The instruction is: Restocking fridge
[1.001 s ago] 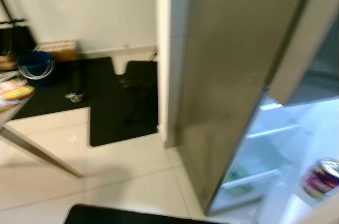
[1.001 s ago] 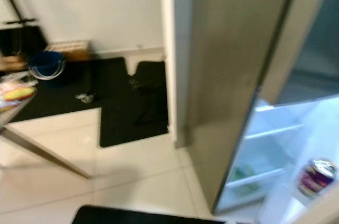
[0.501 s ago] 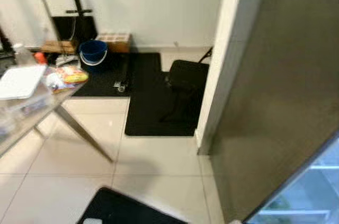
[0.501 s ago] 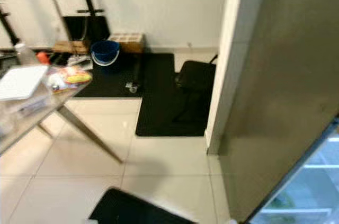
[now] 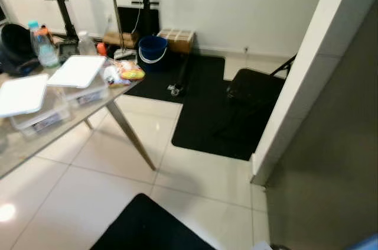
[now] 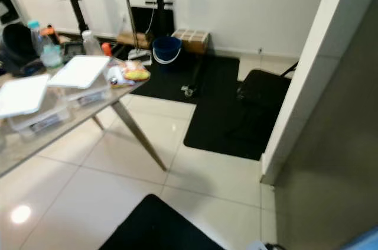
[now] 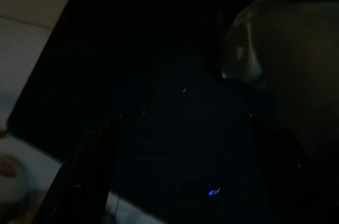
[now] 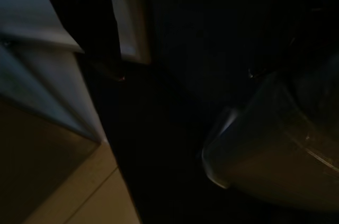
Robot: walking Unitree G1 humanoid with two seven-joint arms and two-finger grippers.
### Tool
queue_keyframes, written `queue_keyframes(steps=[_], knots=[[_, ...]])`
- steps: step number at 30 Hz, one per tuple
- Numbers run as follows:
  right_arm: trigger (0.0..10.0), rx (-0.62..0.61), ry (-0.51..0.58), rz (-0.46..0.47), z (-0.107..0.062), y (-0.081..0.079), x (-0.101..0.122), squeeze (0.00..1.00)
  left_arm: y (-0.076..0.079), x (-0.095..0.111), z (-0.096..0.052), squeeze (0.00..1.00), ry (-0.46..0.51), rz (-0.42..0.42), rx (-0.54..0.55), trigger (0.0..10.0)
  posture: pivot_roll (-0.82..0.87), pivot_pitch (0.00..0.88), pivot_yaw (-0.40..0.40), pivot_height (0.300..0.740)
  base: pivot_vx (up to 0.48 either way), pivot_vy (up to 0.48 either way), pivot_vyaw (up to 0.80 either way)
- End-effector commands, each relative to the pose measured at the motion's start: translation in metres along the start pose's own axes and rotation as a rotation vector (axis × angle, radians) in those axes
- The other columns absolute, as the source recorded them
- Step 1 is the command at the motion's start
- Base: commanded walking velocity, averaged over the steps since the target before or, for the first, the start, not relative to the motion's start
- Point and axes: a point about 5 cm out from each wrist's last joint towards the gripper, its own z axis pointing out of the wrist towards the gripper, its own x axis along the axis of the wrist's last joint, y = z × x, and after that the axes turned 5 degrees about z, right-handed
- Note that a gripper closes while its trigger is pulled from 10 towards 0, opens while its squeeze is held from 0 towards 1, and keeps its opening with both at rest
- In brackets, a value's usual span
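On the grey slanted desk (image 5: 41, 143) at left sit clear lidded plastic boxes (image 5: 80, 78) with labels too blurred to read, plastic water bottles (image 5: 46, 49) and a colourful snack packet (image 5: 131, 72). A blue bucket (image 5: 152, 52) stands beyond. The grey fridge side (image 5: 331, 191) fills the right (both wrist views are dark; I cannot tell either gripper's state).

Open tiled floor (image 5: 195, 185) is left at 12 o'clock. Passage at 10 o'clock is blocked by a cluttered table (image 5: 35, 138) and its slanted leg (image 5: 131, 136); at 3 o'clock, by the fridge door (image 5: 331, 191).
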Motion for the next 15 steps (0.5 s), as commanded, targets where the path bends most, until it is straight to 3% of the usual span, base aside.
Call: queue_keyframes(steps=[1, 15], knots=[[10.0, 0.036, 0.020, 0.007, 0.0019, -0.0085, 0.0027, 0.00, 0.0058, -0.0060, 0.0001, 0.00, -0.021, 0.001, -0.019, 10.0, -0.05, 0.000, -0.013, 0.740, 0.000, 0.000, 0.78], [10.0, 0.060, 0.031, 0.014, 0.0026, -0.0115, 0.0060, 0.00, 0.0093, -0.0075, 0.0003, 0.00, -0.024, 0.017, -0.028, 10.0, -0.04, 0.000, -0.012, 0.740, 0.000, 0.000, 0.78]])
